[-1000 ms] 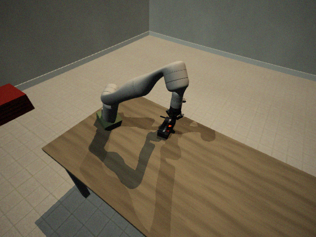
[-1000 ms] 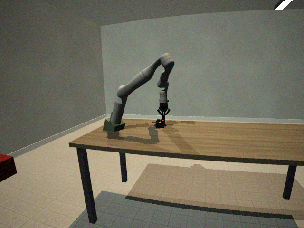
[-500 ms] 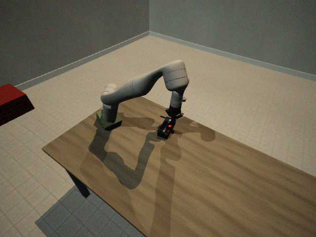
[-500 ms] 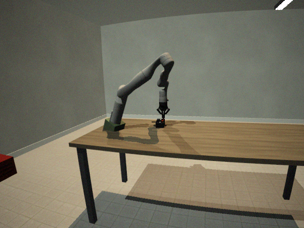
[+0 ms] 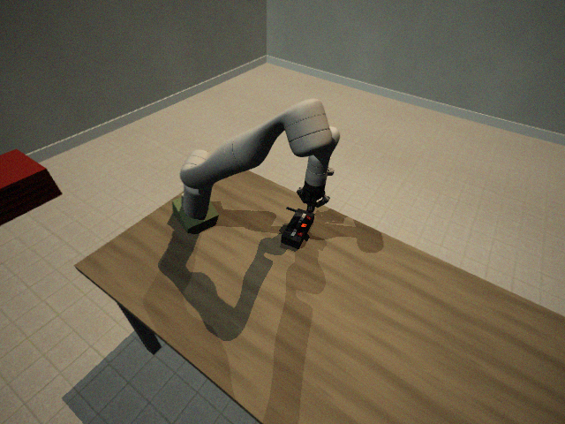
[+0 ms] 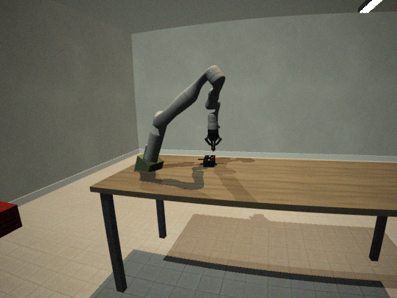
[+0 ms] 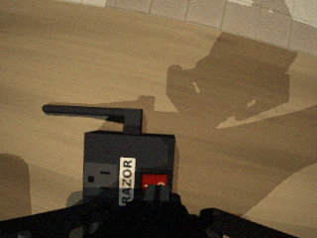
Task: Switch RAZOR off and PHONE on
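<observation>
The black power strip (image 5: 295,229) (image 6: 209,160) (image 7: 129,149) lies flat on the wooden table (image 5: 410,319) (image 6: 288,179) (image 7: 66,47). A short black cable stub (image 7: 86,111) sticks out of its far end. In the wrist view I read the RAZOR label (image 7: 126,180), with a red lit switch (image 7: 154,180) next to it. In the top view two red lit spots (image 5: 304,222) show on top of the strip. My gripper (image 5: 310,208) (image 6: 213,148) (image 7: 157,199) is shut and empty. It points straight down a little above the strip's RAZOR end. The rest of the strip is hidden under my fingers in the wrist view.
The arm's green base (image 5: 195,217) (image 6: 147,164) stands on the table's left end, near the strip. A red box (image 5: 22,180) (image 6: 7,218) sits on the floor far to the left. The table's far edge runs close behind the strip.
</observation>
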Robot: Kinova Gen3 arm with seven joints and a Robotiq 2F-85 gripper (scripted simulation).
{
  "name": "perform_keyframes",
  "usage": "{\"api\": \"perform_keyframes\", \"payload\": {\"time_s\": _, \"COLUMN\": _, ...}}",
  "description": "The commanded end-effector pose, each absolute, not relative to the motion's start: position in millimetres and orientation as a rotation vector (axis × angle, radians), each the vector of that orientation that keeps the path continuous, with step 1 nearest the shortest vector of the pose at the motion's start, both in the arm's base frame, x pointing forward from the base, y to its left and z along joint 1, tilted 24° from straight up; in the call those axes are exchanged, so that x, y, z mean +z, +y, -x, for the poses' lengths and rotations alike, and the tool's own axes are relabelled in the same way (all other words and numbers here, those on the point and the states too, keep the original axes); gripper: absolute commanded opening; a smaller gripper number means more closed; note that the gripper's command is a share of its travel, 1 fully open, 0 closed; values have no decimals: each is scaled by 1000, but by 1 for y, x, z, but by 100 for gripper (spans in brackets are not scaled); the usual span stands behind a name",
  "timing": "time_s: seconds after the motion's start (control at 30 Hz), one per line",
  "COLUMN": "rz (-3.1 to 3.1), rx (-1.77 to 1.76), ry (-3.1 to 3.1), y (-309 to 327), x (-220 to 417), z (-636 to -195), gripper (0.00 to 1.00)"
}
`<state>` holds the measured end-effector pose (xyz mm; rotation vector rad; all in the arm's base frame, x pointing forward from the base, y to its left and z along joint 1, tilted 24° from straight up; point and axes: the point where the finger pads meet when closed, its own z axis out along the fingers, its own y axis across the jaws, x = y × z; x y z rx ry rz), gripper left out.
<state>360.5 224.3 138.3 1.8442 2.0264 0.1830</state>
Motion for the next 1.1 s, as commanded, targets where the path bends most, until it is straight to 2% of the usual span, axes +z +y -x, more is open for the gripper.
{"api": "perform_keyframes", "payload": {"time_s": 0.0, "rz": -1844, "rx": 192, "ry": 2021, "y": 225, "x": 142, "z": -362, "gripper": 0}}
{"api": "perform_keyframes", "payload": {"time_s": 0.57, "rz": -1844, "rx": 192, "ry": 2021, "y": 225, "x": 142, "z": -362, "gripper": 0}}
{"api": "perform_keyframes", "payload": {"time_s": 0.6, "rz": -1844, "rx": 192, "ry": 2021, "y": 225, "x": 142, "z": -362, "gripper": 100}}
{"api": "perform_keyframes", "payload": {"time_s": 1.07, "rz": -1844, "rx": 192, "ry": 2021, "y": 230, "x": 173, "z": -349, "gripper": 100}}
